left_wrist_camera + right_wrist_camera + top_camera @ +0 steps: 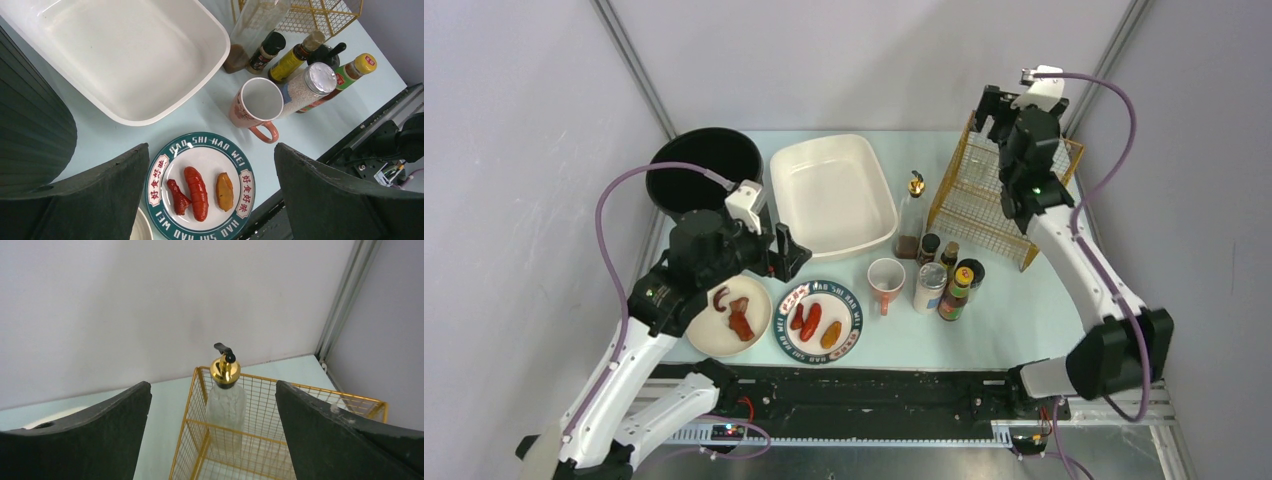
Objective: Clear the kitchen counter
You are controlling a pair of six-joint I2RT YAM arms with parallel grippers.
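**Top and wrist views.** The desk, pale mint-green, lies flat beneath both arms. Its long axis runs left to right, with a black rail along the near edge.

**Left jaws.** They stand wide apart and hold nothing.
- Below and between them lies a lettered blue-rimmed plate bearing three pieces of food.
- Beyond them sits a white tub.
- Ahead and to their right stand a salmon mug, a silver-lidded shaker, a yellow-capped sauce bottle and a glass pour bottle. These are packed closely together.
- To their left sit a black pot and a cream plate.

**Right jaws.** They hang over the far right corner, fully spread and empty.
- Ahead of and below them, a frosted pump bottle stands upright in a yellow wire basket.

**Open room.** Bare desk shows near the right jaws' arm, between the bottles and the right edge.

**Hidden or unclear.**
- The left arm covers the pot's near rim and part of the cream plate.
- The right arm hides the basket's far side.
- The small bottles' labels are too small to read.
- In both wrist views the dark fingers cut off the lower corners.
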